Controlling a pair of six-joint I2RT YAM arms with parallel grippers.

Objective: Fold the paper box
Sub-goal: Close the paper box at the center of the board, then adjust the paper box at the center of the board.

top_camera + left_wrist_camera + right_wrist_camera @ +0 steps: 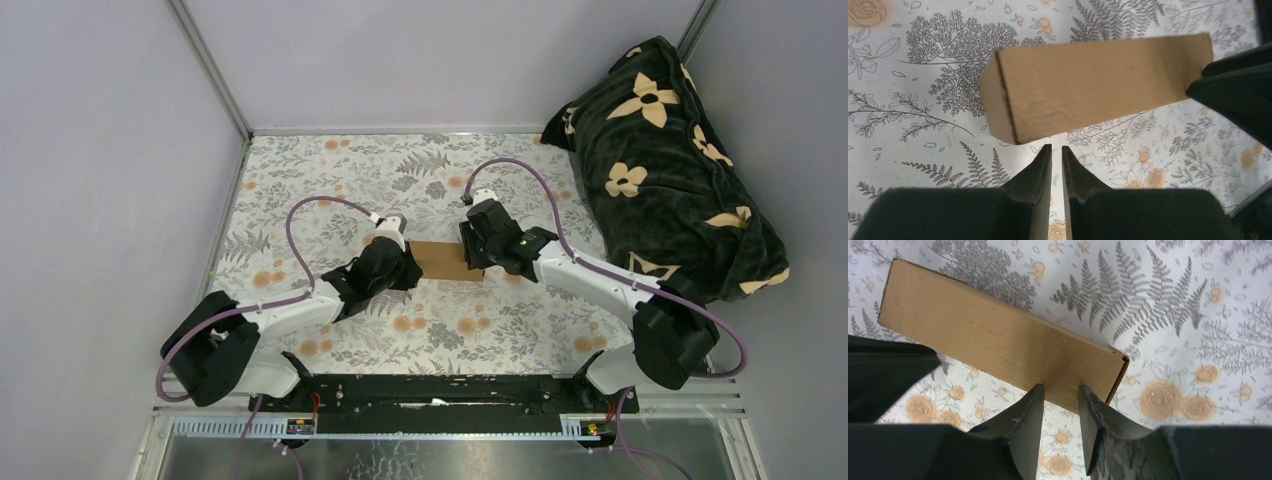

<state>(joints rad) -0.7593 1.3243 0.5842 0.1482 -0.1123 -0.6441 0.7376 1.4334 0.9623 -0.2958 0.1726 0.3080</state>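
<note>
The paper box (440, 260) is a closed, long brown carton lying flat on the floral cloth between the two arms. My left gripper (405, 265) sits at the box's left end. In its wrist view the fingers (1056, 146) are nearly together with a thin slit and nothing in it, just short of the box (1098, 85) corner. My right gripper (472, 250) is at the box's right end. Its jaws (1060, 386) stand apart, tips over the near edge of the box (988, 340), gripping nothing.
A dark blanket with cream flowers (665, 160) is heaped at the back right. Grey walls (100, 180) close in the left, back and right sides. The black mounting rail (440, 390) runs along the near edge.
</note>
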